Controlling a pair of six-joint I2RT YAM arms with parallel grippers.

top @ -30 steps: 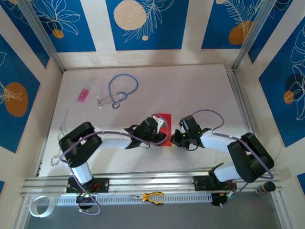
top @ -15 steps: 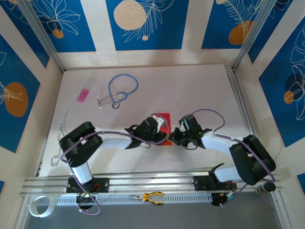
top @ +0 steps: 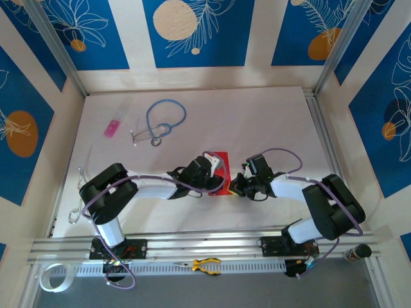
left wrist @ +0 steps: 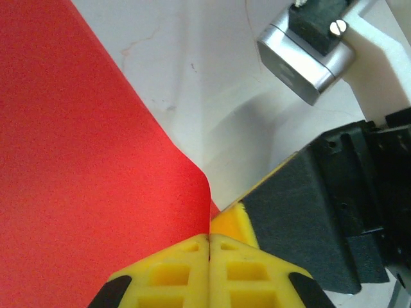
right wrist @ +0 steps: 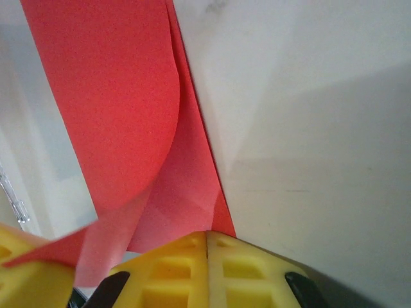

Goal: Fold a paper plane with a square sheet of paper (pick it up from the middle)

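The square sheet of paper [top: 222,162] is bright red and lies partly folded on the white table [top: 257,122], between my two arms. In the left wrist view the paper [left wrist: 77,160] curls upward, and its edge runs into the closed seam of my left gripper [left wrist: 210,239], which is shut on it. My right gripper [right wrist: 207,234] is shut, its tips at the corner of the paper's [right wrist: 109,96] lower layers; whether it pinches them I cannot tell. From above, the left gripper [top: 216,174] and right gripper [top: 234,186] nearly touch.
A blue stethoscope [top: 162,122] and a small pink item [top: 112,128] lie at the back left. Yellow-handled pliers [top: 205,264] and a tape roll [top: 51,277] rest on the near rail. Blue patterned walls close in the table.
The right arm has hardly moved, its gripper still close to the paper and the left gripper. The left arm has hardly moved.
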